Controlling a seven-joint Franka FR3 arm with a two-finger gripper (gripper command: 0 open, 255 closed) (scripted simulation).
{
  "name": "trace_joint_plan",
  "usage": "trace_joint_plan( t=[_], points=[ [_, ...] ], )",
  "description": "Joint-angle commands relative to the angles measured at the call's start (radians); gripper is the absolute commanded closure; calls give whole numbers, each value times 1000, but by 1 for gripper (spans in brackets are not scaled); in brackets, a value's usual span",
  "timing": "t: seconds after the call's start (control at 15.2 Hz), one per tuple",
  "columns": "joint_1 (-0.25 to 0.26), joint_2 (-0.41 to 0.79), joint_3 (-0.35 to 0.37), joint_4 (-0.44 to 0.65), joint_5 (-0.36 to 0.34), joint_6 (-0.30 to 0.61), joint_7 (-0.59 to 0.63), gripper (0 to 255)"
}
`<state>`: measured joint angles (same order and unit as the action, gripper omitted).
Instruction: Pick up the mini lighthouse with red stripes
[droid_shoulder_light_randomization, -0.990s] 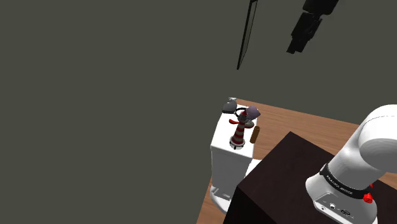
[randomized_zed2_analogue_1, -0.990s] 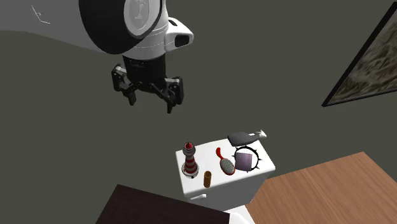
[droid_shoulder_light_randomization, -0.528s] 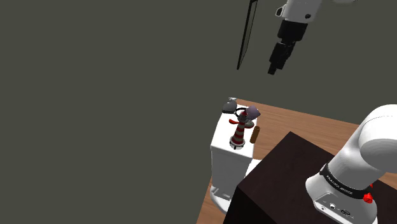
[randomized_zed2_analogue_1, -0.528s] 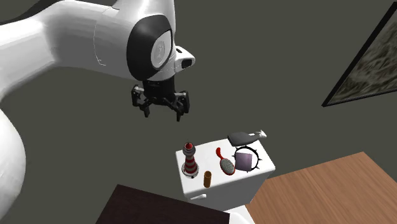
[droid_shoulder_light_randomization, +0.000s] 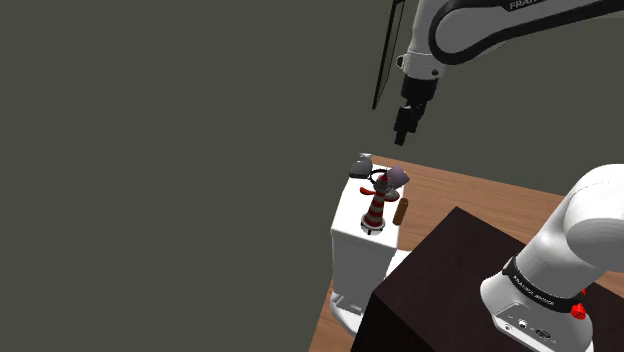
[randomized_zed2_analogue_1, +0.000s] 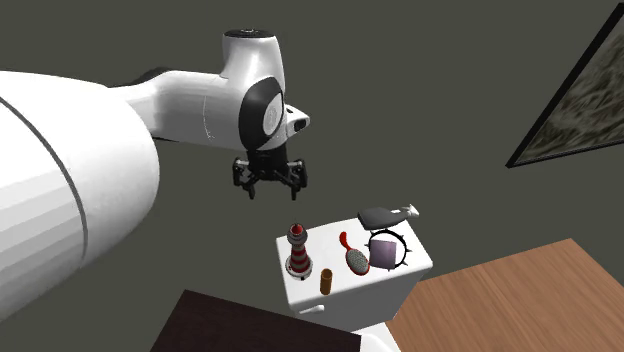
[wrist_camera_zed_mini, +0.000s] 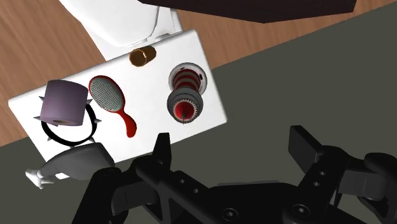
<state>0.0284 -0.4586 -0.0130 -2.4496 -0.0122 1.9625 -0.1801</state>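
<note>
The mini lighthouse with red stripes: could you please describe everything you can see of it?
The mini lighthouse is a tapering tower banded red and white, with a grey collar and a red cap on top. It stands upright near one end of a white toilet tank lid, touching only that. A small brown cylinder stands beside it; a red hairbrush lies further along. The open pincer hangs above, well clear.
</note>
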Motion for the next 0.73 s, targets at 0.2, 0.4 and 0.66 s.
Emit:
trace_joint_plan(
  t=[0.2,0.4,0.66],
  points=[
    [-5,149,14,-25,-57,143,-8,0],
    [-10,257,21,-16,-100,223,-3,0],
    [-18,410,26,14,-170,320,15,0]
  ],
)
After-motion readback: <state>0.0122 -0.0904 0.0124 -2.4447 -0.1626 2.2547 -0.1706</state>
